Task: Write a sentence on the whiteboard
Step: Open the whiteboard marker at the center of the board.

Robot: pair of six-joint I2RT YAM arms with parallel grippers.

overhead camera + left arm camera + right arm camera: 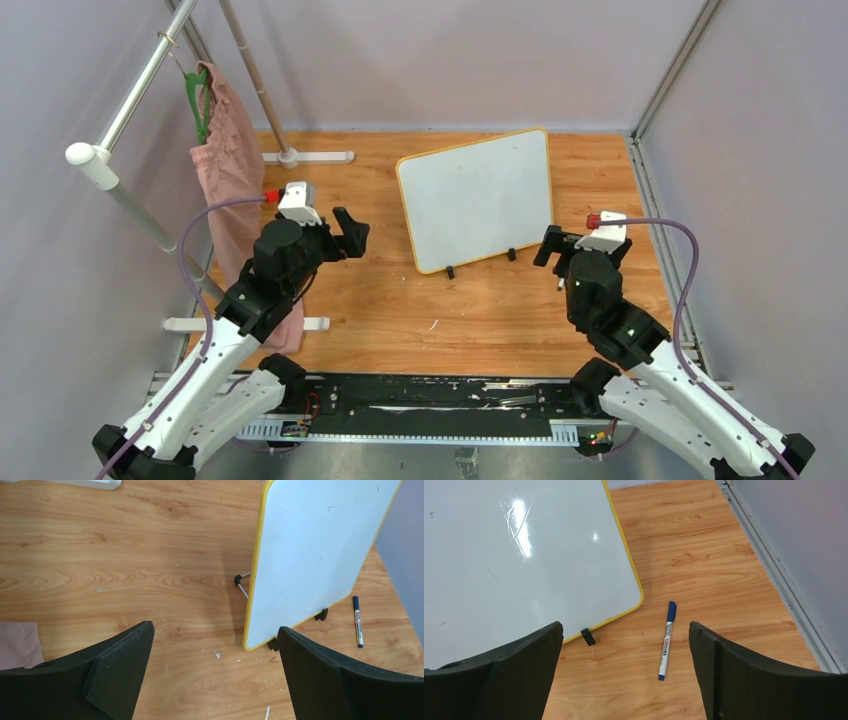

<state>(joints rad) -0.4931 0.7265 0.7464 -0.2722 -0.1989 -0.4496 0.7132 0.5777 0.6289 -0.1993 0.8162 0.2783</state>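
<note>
Black rail across the near edge of the wood table (450, 320), with both arm bases bolted to it. From there I see the left gripper (352, 232) held above the left-centre of the table. On its wrist feed its fingers (120, 655) are spread wide with nothing between them but bare wood. The right gripper (548, 245) hangs over the right side, and it too is spread wide, nothing pinched.

Just beyond the right gripper a marker (666, 640) lies flat on the wood. It has a white barrel, and its blue cap points to the far side. It sits just right of the whiteboard's near right corner and is not touching it.

The whiteboard (478, 195) stands around the middle of the table, a little right of centre. It leans back on two small black feet (450, 271) at its near edge. Its yellow-orange rim is turned slightly off square to me. Its face is glossy white with a few faint scuffs.

On the left, a pink garment (228, 170) hangs from a green hanger (198, 100) on a white rack (130, 85). The rack's far base (305, 157) rests by the back wall.
</note>
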